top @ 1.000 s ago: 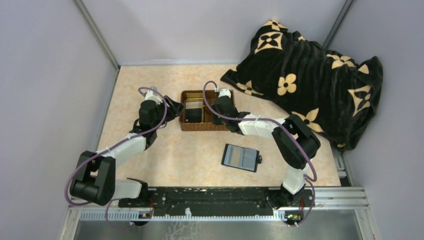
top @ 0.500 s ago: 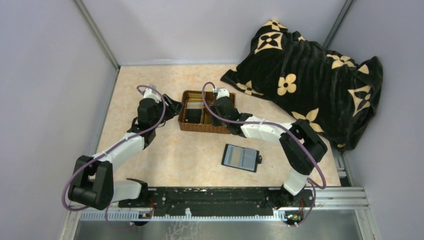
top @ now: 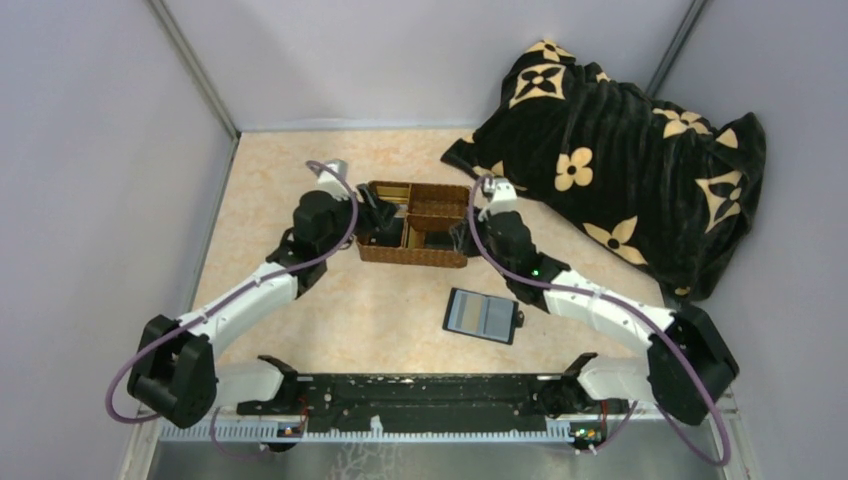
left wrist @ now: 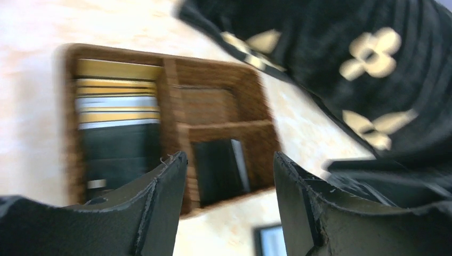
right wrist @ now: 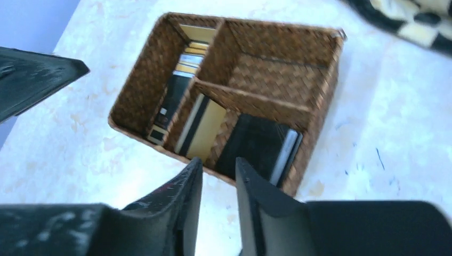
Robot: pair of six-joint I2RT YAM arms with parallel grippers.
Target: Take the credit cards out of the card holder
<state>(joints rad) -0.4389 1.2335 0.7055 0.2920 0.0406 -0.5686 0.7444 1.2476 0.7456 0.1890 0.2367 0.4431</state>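
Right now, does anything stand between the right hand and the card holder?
Nothing visible does. The right hand hovers nearly closed at the right end of the wicker tray. The card holder lies open on the table, nearer the arm bases, with only bare surface between them.

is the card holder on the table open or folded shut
Open: the card holder lies spread flat, grey slotted inside facing up.
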